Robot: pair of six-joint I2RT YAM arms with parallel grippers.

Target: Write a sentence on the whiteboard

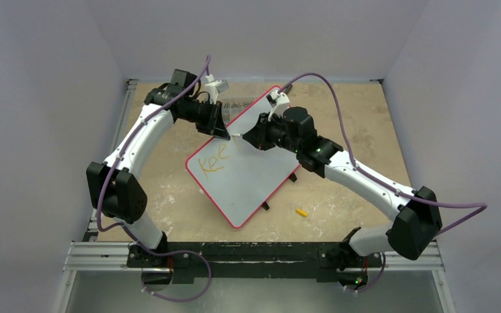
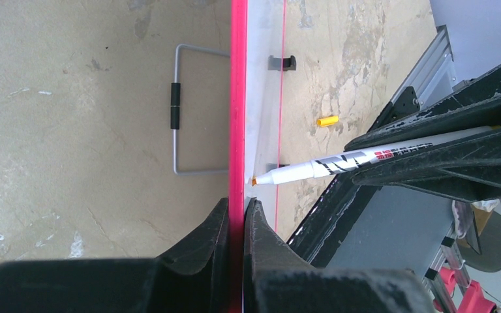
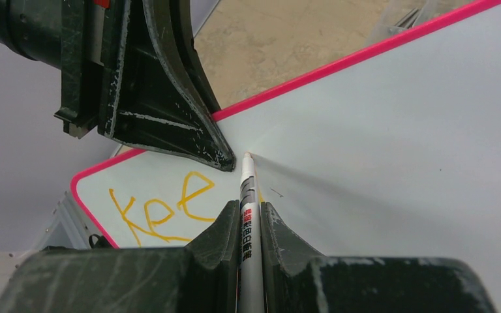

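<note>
The sentence [image 1: 212,162] is barely begun: only "Kee" on the whiteboard [image 1: 254,182]. My left end effector [image 2: 237,225] clamps its red edge; my right end effector [image 3: 250,225] pinches the marker [image 3: 248,189]; most words remain.

We take this for a robotics lab test cell: blank pale walls [image 1: 39,98] box the scuffed beige table [image 1: 365,117] at nine, twelve and three o'clock, a slotted aluminium rail [image 1: 91,254] runs along six o'clock, and two white-and-black robot arms [image 1: 137,140] bolted there trail purple cables [image 1: 453,207].
</note>
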